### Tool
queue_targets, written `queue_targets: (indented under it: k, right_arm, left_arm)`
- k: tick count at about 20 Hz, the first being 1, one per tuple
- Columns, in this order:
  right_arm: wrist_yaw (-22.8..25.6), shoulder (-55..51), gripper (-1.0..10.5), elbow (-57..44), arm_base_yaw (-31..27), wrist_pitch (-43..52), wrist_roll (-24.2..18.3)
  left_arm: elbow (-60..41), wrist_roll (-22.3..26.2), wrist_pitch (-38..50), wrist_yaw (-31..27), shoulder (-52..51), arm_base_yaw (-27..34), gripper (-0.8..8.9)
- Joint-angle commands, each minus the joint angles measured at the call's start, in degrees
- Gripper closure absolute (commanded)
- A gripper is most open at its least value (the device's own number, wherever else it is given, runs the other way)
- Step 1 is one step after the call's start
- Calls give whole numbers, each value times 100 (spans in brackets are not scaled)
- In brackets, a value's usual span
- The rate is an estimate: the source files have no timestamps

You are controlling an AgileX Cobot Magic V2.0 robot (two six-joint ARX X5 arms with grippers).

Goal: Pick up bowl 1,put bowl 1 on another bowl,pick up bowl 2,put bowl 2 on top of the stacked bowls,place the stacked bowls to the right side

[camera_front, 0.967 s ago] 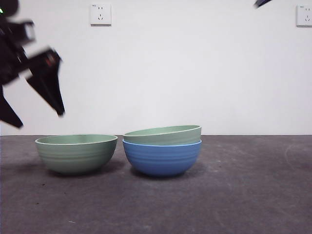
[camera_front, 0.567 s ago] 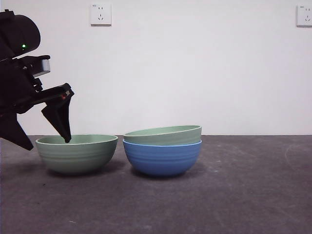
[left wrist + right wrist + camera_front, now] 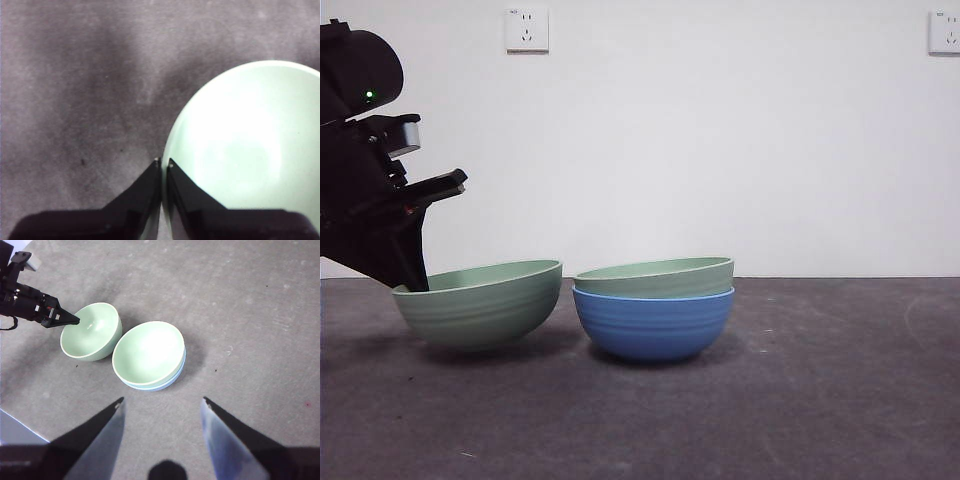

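At far left, left gripper [image 3: 412,283] is clamped on the rim of bowl 2 [image 3: 480,305], one jaw inside, one outside. Bowl 2 is tilted, gripped side low, bottom on the table [image 3: 800,400]. Just beside it: bowl 1 [image 3: 655,276] nested in blue bowl [image 3: 653,325]. Right gripper [image 3: 162,407] hangs high above, jaws spread, holding nothing.

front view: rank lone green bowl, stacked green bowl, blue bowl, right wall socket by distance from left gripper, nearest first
1. Lone green bowl: left gripper clamps its rim.
2-3. Stacked green bowl and blue bowl under it, mid-table: too close to call.
4. Right wall socket: far upper corner.
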Motion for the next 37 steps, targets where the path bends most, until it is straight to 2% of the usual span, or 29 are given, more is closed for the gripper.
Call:
queue_targets:
  k: [1,4,9,13,18,23,33,35,37]
  right_arm:
    - [11,-15,694,-15,2,7,59]
    - [9,-13,694,-15,2,7,57]
    - [9,-9,694,-15,2,4,57]
    - [9,-9,694,-15,2,2,57]
    - [-2,-9,694,-15,2,-258,55]
    - [-2,-11,694,-15,2,-505,50]
    - [-2,-9,694,-15,2,-514,52]
    - [-4,-9,693,-15,2,-514,55]
    - [-4,-9,693,-15,2,-514,55]
  left_arm:
    - [72,-35,-92,50,9,-26,822]
    - [275,-37,-225,345,-251,-125,822]
    - [1266,-33,-852,310,-511,-778,822]
    - [1722,-33,-870,-160,-424,-1453,821]
    - [1875,-195,-560,-341,302,-1941,821]
    - [1878,-380,-291,-345,820,-2022,821]
    - [1878,-374,-413,-422,1211,-2052,817]
    - [1878,-382,-391,-295,1211,-2063,774]
    - [1878,-380,-402,-120,1211,-2065,626]
